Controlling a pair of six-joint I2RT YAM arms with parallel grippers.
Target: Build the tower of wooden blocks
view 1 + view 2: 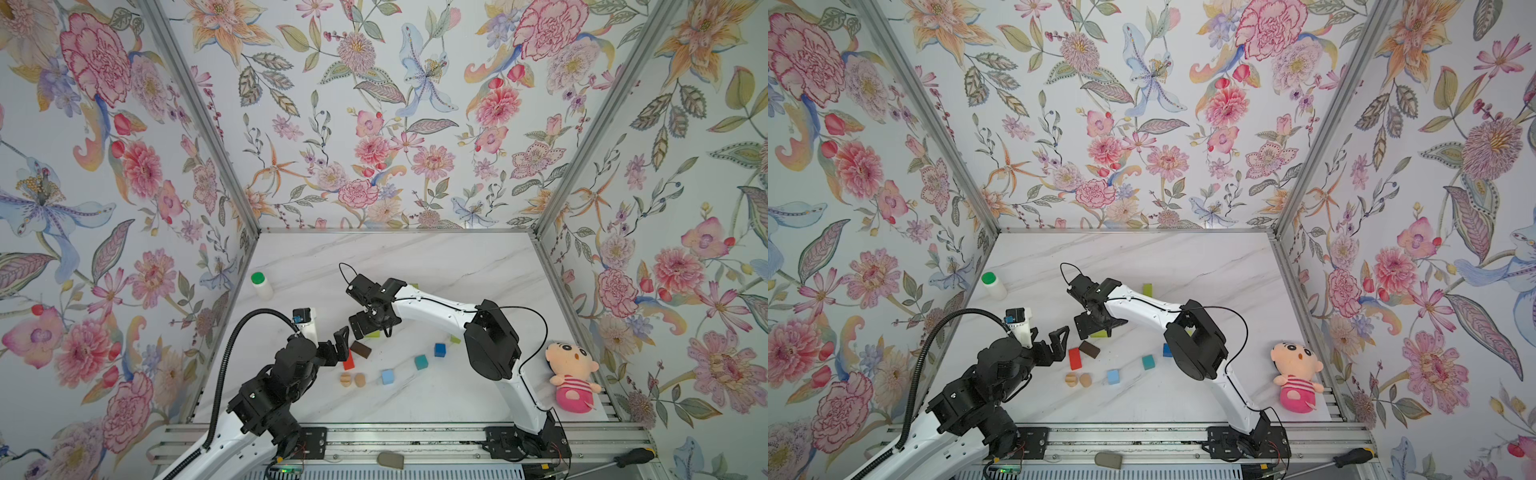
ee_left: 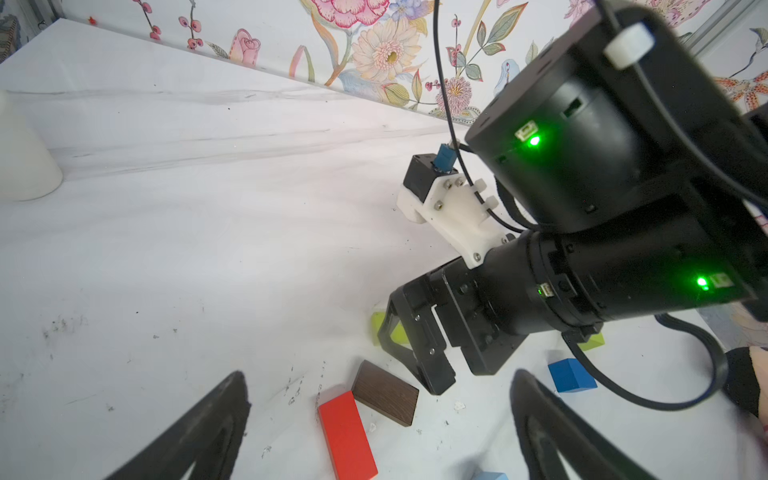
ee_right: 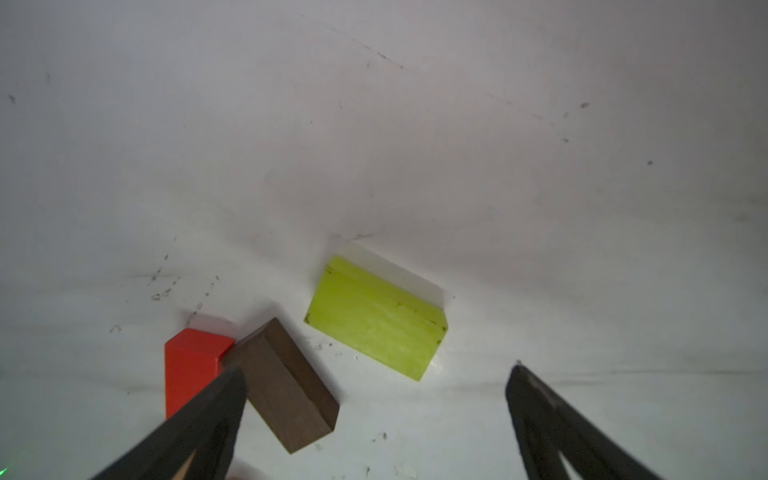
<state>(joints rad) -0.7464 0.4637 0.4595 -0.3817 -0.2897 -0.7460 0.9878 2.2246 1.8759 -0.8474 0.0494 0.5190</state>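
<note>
Loose wooden blocks lie flat on the white marble table (image 1: 415, 257); no tower stands. A red oblong (image 1: 348, 360) touches a dark-brown oblong (image 1: 360, 349) at one corner. Two tan rounded pieces (image 1: 352, 379), a light-blue cube (image 1: 387, 376), a teal cube (image 1: 421, 362) and a blue cube (image 1: 440, 349) sit nearer the front. A lime-green block (image 3: 376, 320) lies just beyond my right gripper (image 3: 376, 374), which hangs open and empty over it. My left gripper (image 2: 380, 395) is open too, well above the red oblong (image 2: 347, 436) and brown oblong (image 2: 386, 392).
A green-capped white bottle (image 1: 262, 286) stands at the back left. A pink plush doll (image 1: 571, 380) lies at the right edge. More lime-green pieces (image 1: 1148, 289) show partly behind the right arm. A screwdriver (image 1: 631, 457) rests on the front rail.
</note>
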